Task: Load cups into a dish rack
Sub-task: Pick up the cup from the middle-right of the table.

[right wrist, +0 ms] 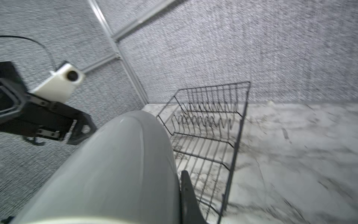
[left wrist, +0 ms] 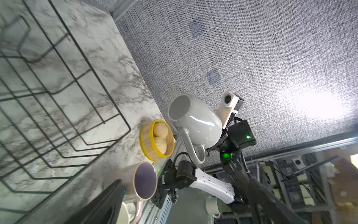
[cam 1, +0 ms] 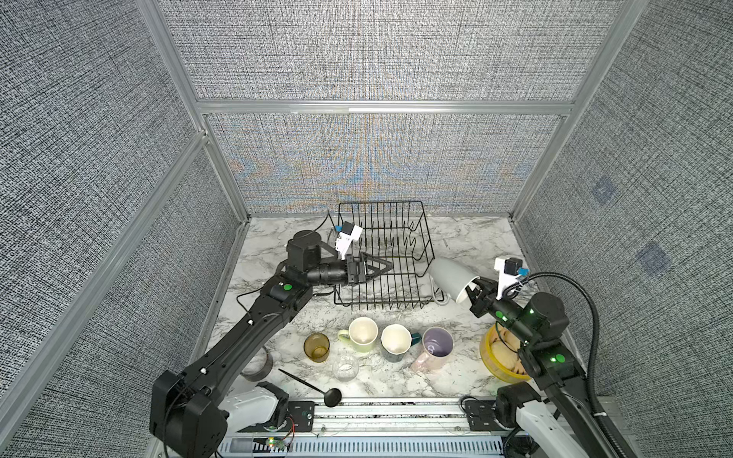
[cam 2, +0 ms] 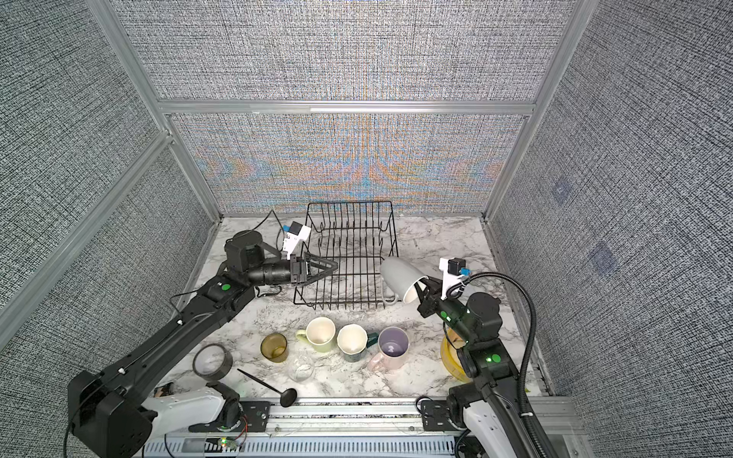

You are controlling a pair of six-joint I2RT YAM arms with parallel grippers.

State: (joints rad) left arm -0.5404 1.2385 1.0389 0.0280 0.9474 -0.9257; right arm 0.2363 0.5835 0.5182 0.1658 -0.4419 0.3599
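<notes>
My right gripper (cam 1: 474, 287) is shut on the rim of the grey mug (cam 1: 450, 275), holding it tilted in the air just right of the black wire dish rack (cam 1: 377, 304), base toward the rack. The mug (right wrist: 116, 164) fills the lower left of the right wrist view, with one finger (right wrist: 187, 194) against its side. My left gripper (cam 1: 380, 266) hovers open and empty over the rack's left part. In a row at the front stand an amber tumbler (cam 1: 316, 347), a pale yellow-green mug (cam 1: 363, 333), a dark teal mug (cam 1: 396, 342) and a pink mug (cam 1: 434, 349), with a clear glass (cam 1: 345, 366) nearer the edge.
A yellow steamer basket with buns (cam 1: 496, 357) sits under my right arm at the front right. A black ladle (cam 1: 313, 386) lies near the front edge, and a tape roll (cam 2: 212, 361) is beside my left arm. Fabric walls enclose the table on three sides.
</notes>
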